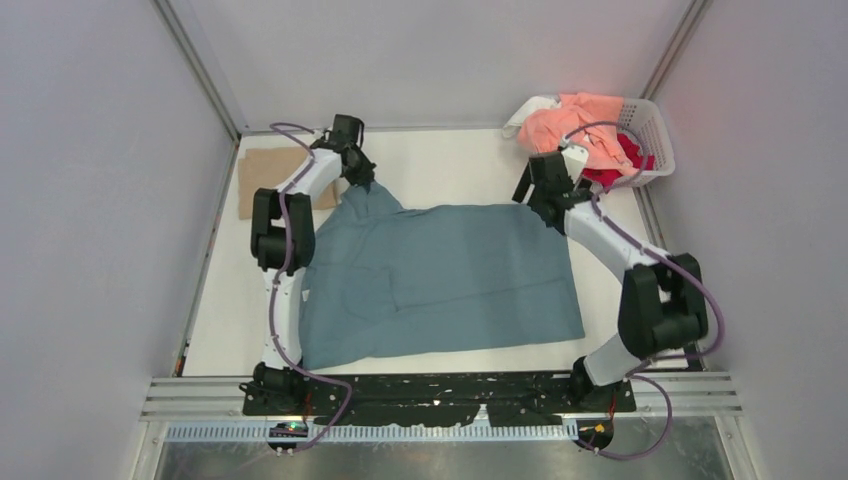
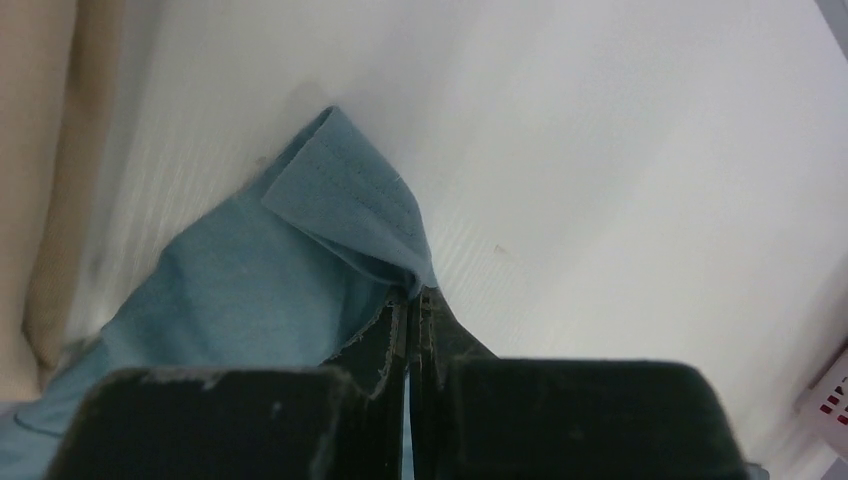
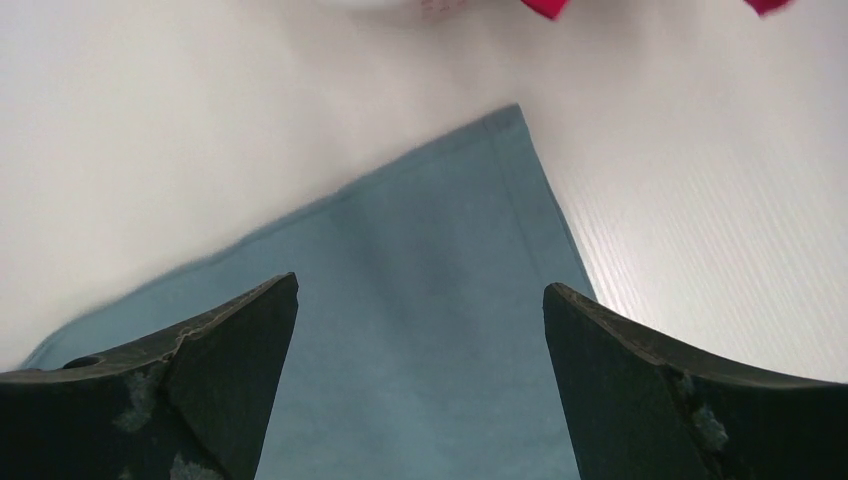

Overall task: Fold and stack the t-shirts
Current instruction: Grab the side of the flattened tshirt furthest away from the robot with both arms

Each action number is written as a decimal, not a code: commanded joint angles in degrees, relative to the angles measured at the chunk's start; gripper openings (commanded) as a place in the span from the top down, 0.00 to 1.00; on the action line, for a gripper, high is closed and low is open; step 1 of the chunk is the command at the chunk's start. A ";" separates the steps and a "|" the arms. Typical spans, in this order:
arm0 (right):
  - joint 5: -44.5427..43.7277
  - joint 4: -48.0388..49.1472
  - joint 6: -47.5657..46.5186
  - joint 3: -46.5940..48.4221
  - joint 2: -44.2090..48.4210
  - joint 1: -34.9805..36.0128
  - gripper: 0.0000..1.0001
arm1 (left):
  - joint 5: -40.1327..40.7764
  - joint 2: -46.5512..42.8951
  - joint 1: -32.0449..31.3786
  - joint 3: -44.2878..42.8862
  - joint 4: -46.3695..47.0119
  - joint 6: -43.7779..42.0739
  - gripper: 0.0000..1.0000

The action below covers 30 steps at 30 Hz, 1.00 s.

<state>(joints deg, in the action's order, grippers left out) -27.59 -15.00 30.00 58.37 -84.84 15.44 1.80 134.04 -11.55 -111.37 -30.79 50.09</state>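
nearest to the arm bases, a dusty teal-blue cotton t-shirt (image 1: 440, 280) is spread flat on the white table (image 1: 450, 165), with its near fold close to the near edge. its near side is already folded in, and the sleeve and the folded-over edge are seen lying on top.

at its far left corner the left gripper (image 1: 358, 172) is closed completely on a small piece of the teal cloth. in the left wrist view the fingers (image 2: 375, 345) are pressed together, with a stitched edge pinched between them. at the far right corner the right gripper (image 1: 545, 195) is held over the cloth with its jaws spread wide, and nothing is held in it. the hemmed corner is seen between them in the right wrist view.

further away, at the far left, a flat tan t-shirt (image 1: 262, 180) is laid, which is judged to be folded already. at the far right a white plastic lattice basket (image 1: 655, 120) is placed, with a peach-pink t-shirt (image 1: 580, 125) and a red t-shirt (image 1: 622, 155) heaped in it.

the task is judged to be at an early part. one shirt is perhaps done, the teal one is gripped for its next fold, and the basket shirts are left to be folded and stacked.
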 commanded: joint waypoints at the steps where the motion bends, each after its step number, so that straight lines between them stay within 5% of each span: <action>1: 0.56 -15.47 -3.60 17.51 -14.11 -1.90 0.03 | 2.38 -7.12 -0.60 0.25 -5.26 1.20 1.00; 7: -4.28 -30.64 -4.31 41.25 -34.60 -1.99 0.04 | 5.78 -10.28 -1.95 2.26 -9.60 1.42 1.00; 13: -3.42 -34.49 -1.50 50.63 -43.14 -1.97 0.04 | 5.69 -14.39 -2.16 8.56 -6.58 1.68 1.00; 30: -9.28 -37.82 0.83 46.77 -43.35 -2.37 0.18 | 5.67 -18.74 -2.51 12.58 -6.48 0.99 1.00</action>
<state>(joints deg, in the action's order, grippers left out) -32.21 -50.37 29.26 108.25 -131.37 13.37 6.46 120.14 -13.87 -99.02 -38.04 50.98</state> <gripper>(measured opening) 0.838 0.012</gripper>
